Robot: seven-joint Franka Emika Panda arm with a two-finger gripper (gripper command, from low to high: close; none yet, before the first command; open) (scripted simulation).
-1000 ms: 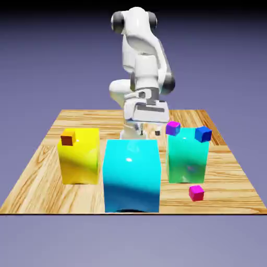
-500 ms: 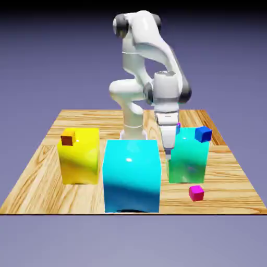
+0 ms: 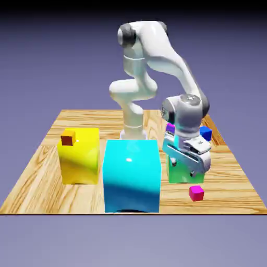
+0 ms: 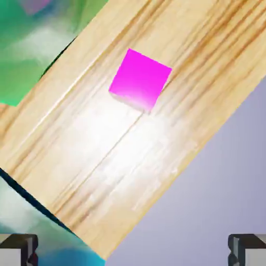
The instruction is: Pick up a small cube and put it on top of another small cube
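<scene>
The claw (image 4: 133, 250) was spread wide, its two tips well apart at the bottom of the hand view with nothing between them. In the exterior view it hung in front of the green block (image 3: 186, 176), above the tabletop (image 3: 36, 182), over toward the exterior view's right.

The magenta cube (image 3: 196, 193) sat on bare wood near the tabletop's front edge, toward the front right corner in the exterior view — just in front of the green block and apart from it. Open wood lay between the cube and the front edge, and more ran out to the right edge. In the hand view the cube showed above the middle, turned at an angle, with wood grain on every side of it.

The reddish-brown cube (image 3: 68, 137) rested on top of the yellow block (image 3: 81, 161), at that block's front left corner, along the left side of the tabletop. The big cyan block (image 3: 132, 177) stood at the middle of the front edge — a strip of bare wood separated it from the yellow block, and another from the green one. The purple cube (image 3: 170, 128) and the blue cube (image 3: 206, 133) showed partly behind the arm (image 3: 182, 112), up by the green block.
</scene>
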